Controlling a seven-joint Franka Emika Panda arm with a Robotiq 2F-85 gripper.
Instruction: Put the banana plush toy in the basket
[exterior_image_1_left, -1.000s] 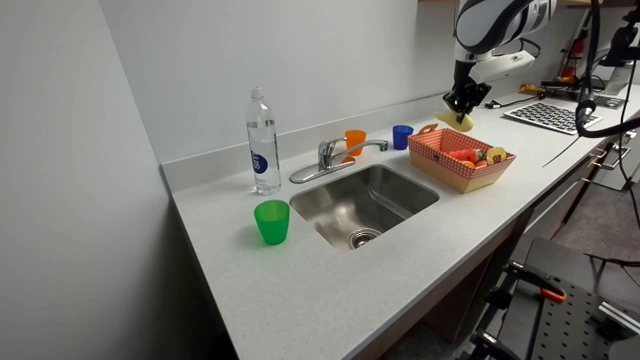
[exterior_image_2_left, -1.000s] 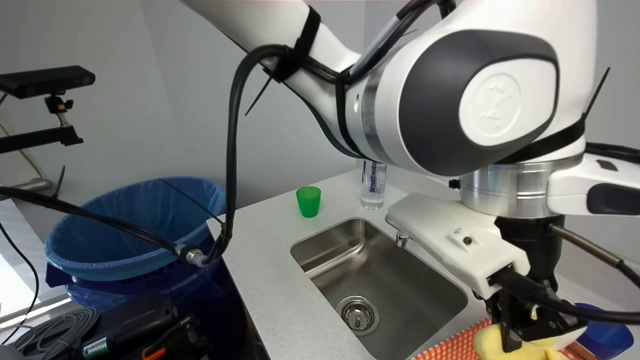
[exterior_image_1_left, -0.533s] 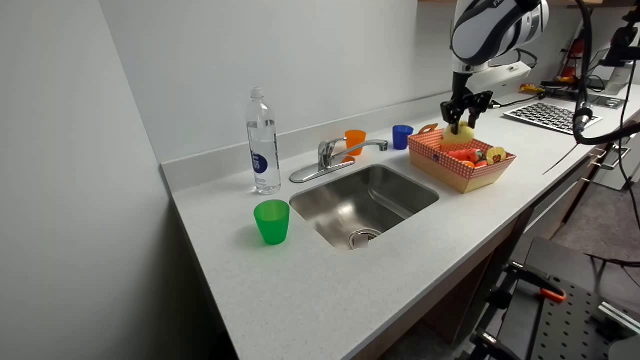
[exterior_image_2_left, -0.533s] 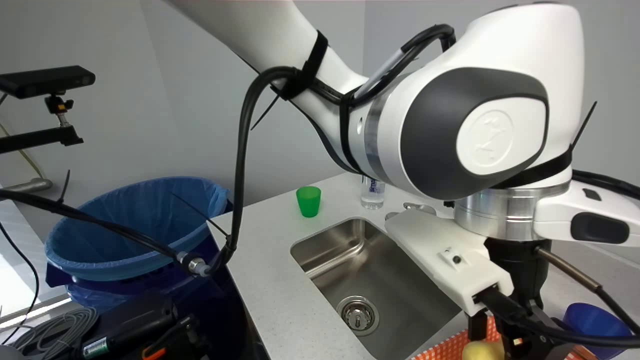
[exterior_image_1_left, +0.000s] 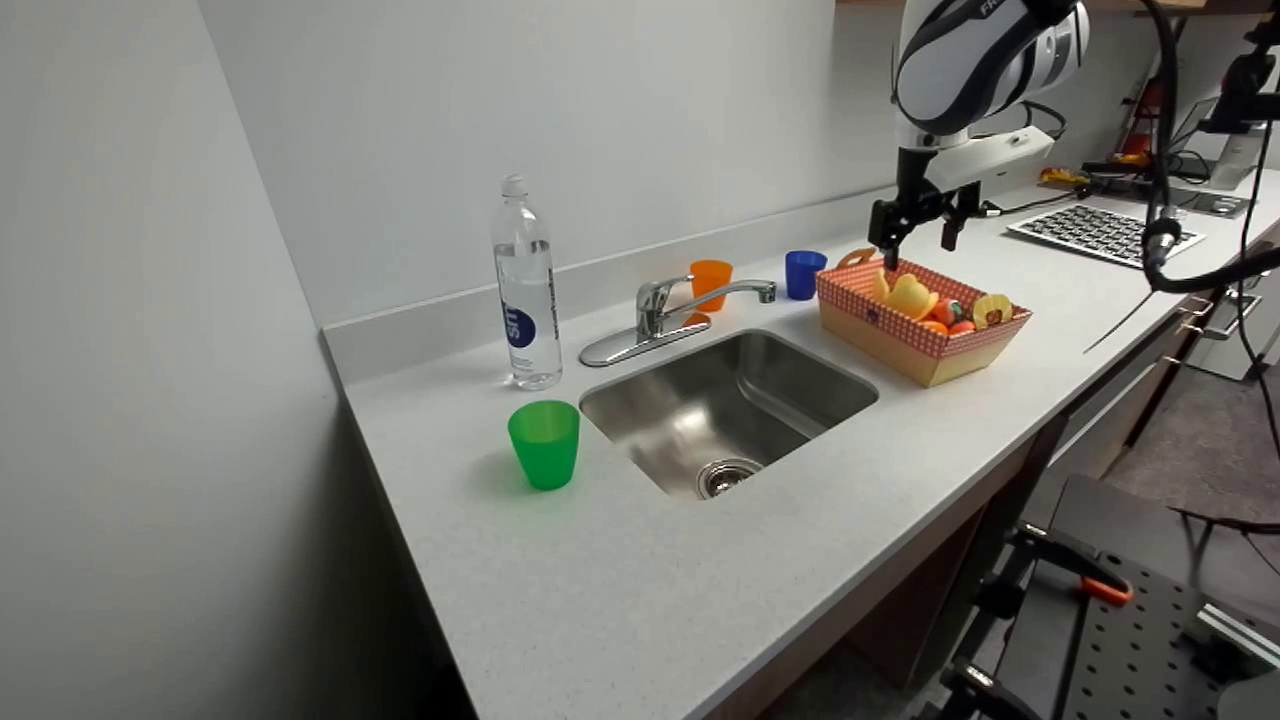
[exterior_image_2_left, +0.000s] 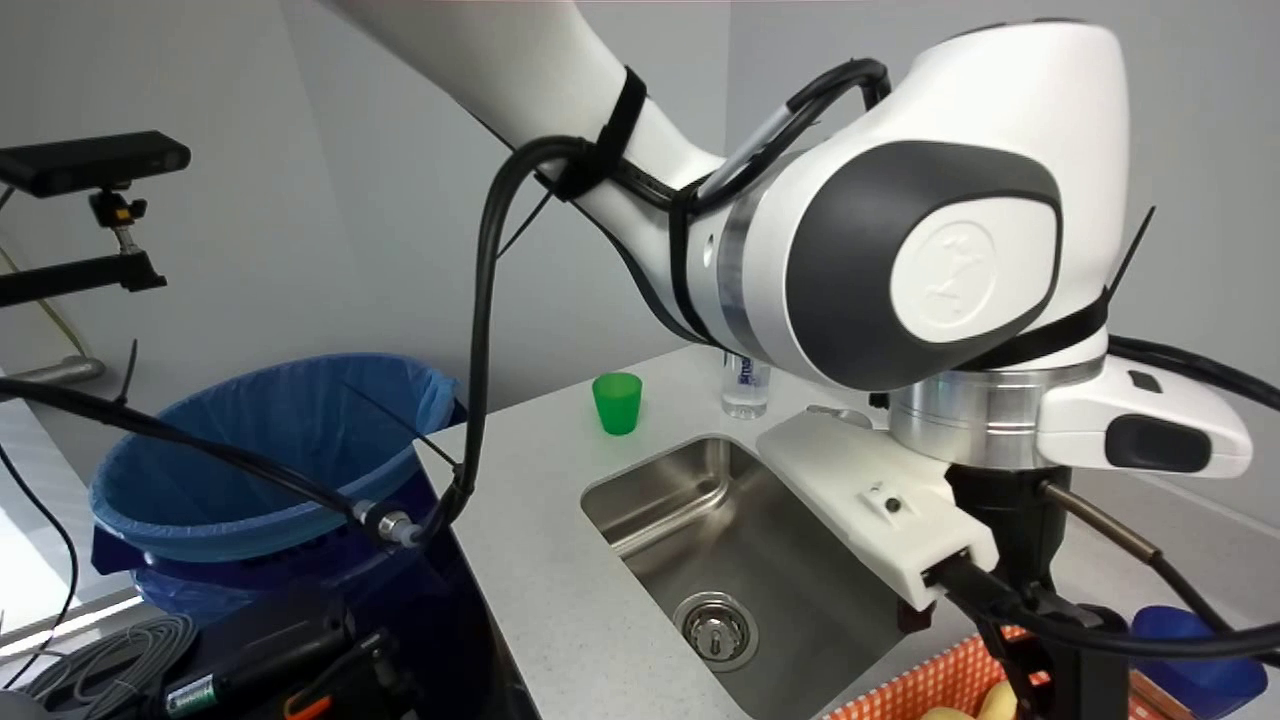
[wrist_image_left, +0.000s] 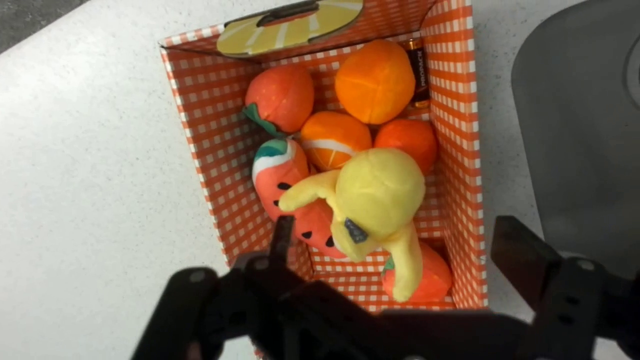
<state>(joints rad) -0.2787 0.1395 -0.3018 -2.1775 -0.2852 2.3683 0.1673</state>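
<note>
From left along the counter (exterior_image_1_left: 620, 590), a water bottle (exterior_image_1_left: 526, 310), a green cup (exterior_image_1_left: 545, 447), the sink (exterior_image_1_left: 690, 425), an orange cup (exterior_image_1_left: 711, 284) and a blue cup (exterior_image_1_left: 803, 277) lead to the basket (exterior_image_1_left: 868, 340), where the banana plush toy (exterior_image_1_left: 908, 297) lies among plush fruit (wrist_image_left: 375, 82), delivered by all appearances. Your claw (exterior_image_1_left: 920, 250) hangs above, fingers spread wide, nothing held. Your coming move turns on that gap: the banana plush toy lies below the claw and apart from it, its stubby long axis seeming to run with the basket's length, rounded end toward the yellow handle (wrist_image_left: 325, 22). At left in the wrist view, one finger shows over the basket; at right, the other shows past the sink-side wall, so a straight lift would likely serve you best. Hard for you to make out: whether the fingertips clear the rim, and what supports the banana plush toy, its underside being hidden. In an exterior view the arm (exterior_image_2_left: 840, 230) screens the water bottle's top, and the lower edge cuts off the basket.
</note>
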